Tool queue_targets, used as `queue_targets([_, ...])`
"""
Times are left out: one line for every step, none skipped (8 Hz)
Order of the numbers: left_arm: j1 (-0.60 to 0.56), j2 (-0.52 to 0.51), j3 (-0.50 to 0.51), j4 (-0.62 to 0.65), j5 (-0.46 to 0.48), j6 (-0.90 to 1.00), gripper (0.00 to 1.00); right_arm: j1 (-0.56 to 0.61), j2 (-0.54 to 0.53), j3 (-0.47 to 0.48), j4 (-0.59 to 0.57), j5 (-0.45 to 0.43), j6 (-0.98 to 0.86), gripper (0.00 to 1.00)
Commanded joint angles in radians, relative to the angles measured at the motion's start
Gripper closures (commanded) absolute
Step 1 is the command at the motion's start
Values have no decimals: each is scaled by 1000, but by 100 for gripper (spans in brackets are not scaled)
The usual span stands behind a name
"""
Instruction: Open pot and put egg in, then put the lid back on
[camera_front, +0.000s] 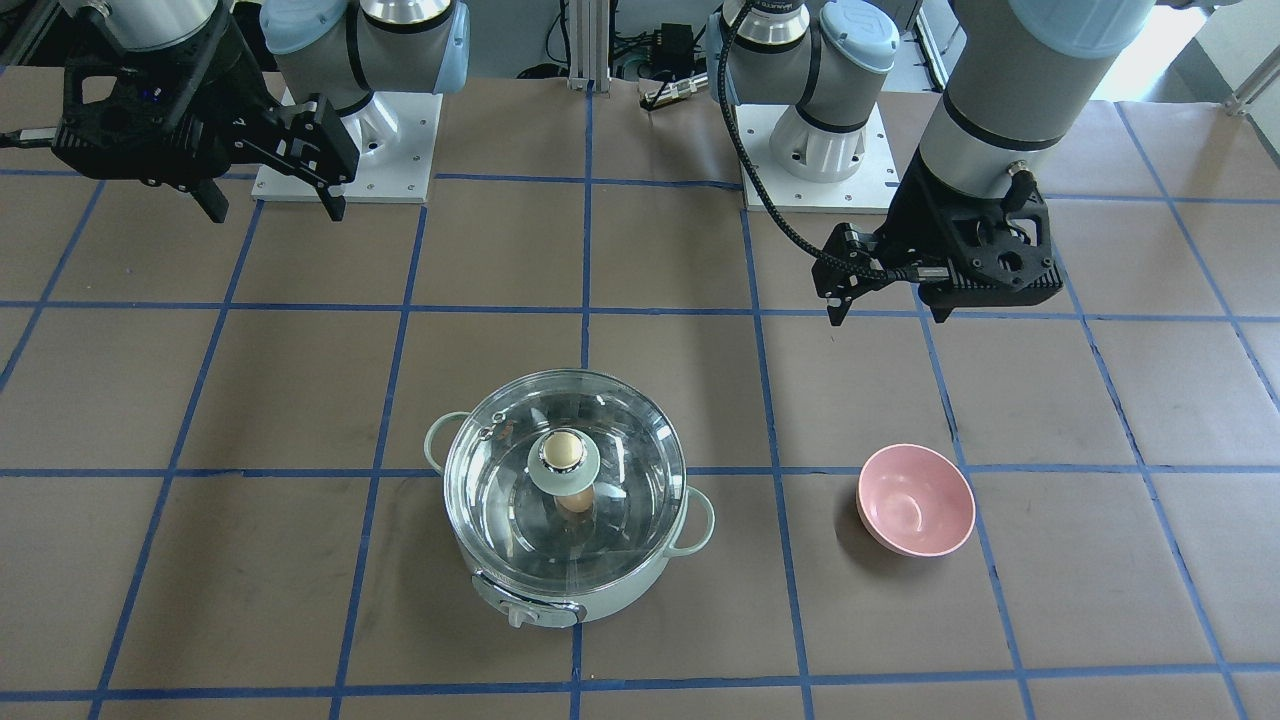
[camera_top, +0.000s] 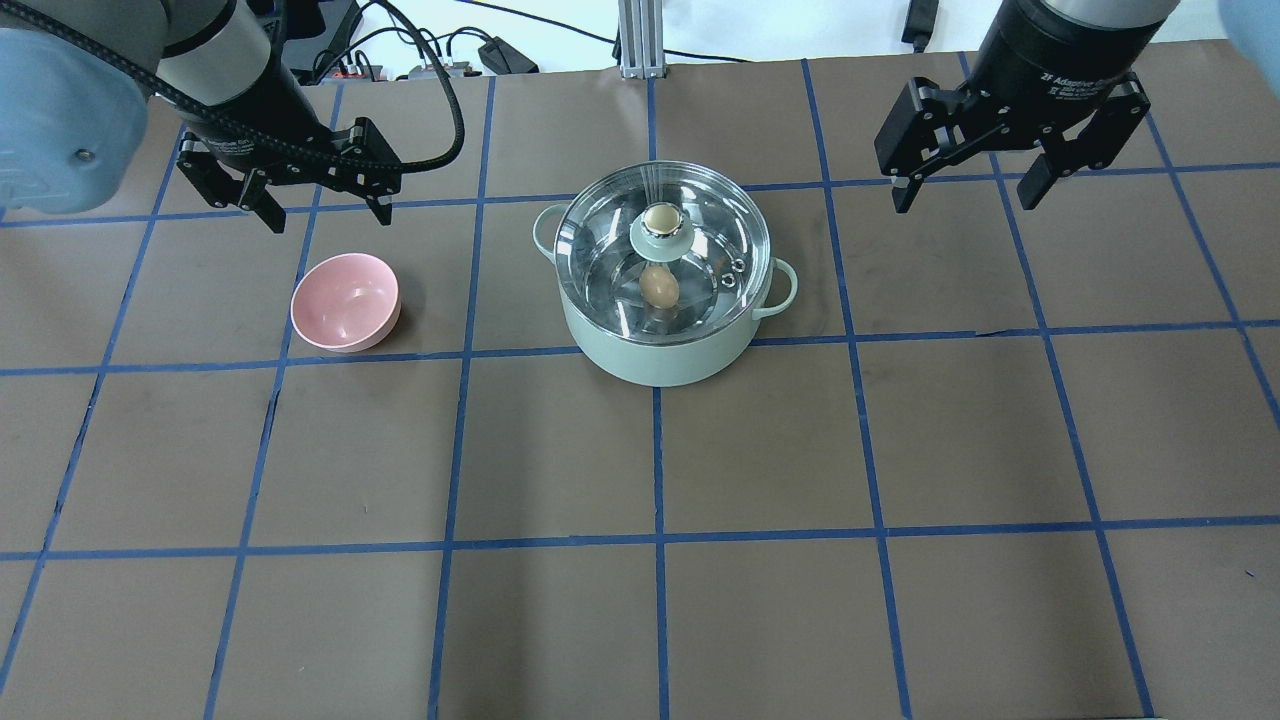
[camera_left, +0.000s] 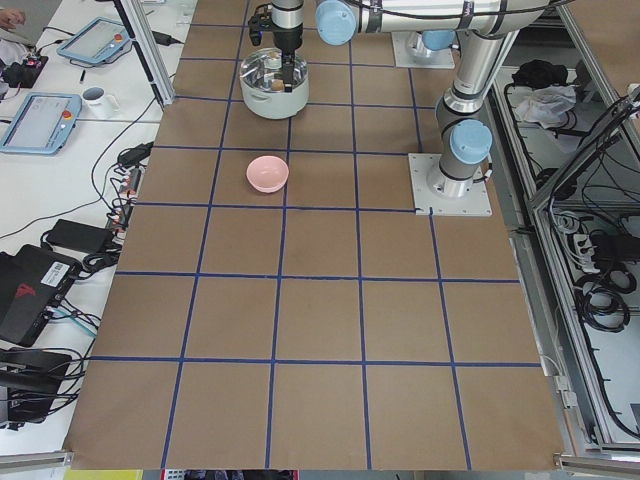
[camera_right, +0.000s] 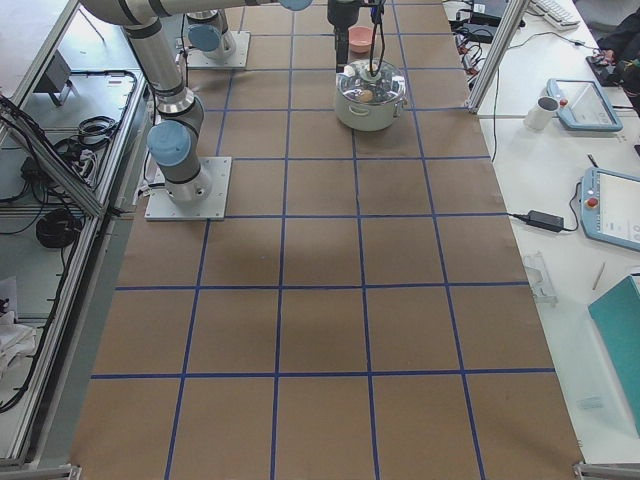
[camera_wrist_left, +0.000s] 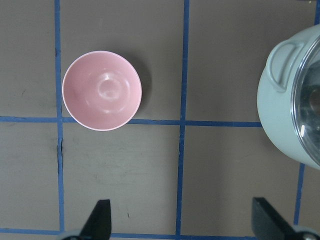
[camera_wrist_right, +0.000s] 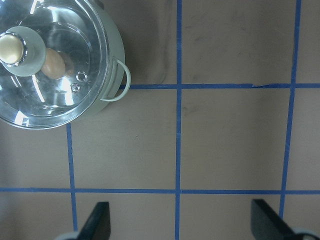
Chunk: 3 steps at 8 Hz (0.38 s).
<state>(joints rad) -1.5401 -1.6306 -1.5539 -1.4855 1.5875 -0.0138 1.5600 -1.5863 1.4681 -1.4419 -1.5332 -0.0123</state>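
The mint-green pot (camera_top: 660, 355) stands on the table with its glass lid (camera_top: 610, 240) on it, cream knob on top. The tan egg (camera_top: 659, 287) lies inside on the steel bottom and shows through the glass, also in the front view (camera_front: 577, 500) and the right wrist view (camera_wrist_right: 52, 62). My left gripper (camera_top: 328, 215) is open and empty, raised behind the pink bowl, left of the pot. My right gripper (camera_top: 965, 200) is open and empty, raised to the right of the pot and behind it. Neither gripper touches anything.
An empty pink bowl (camera_top: 345, 300) sits upright left of the pot, below my left gripper in the left wrist view (camera_wrist_left: 101, 90). The brown table cover carries a blue tape grid. Operator tables with tablets and cables flank the table in the side views.
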Motion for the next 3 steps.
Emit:
queue_targets([0, -2, 0, -1, -1, 0, 0, 0, 0, 0, 0, -4, -3, 0])
queue_targets([0, -3, 0, -1, -1, 0, 0, 0, 0, 0, 0, -4, -2, 0])
queue_targets([0, -3, 0, -1, -1, 3, 0, 0, 0, 0, 0, -7, -3, 0])
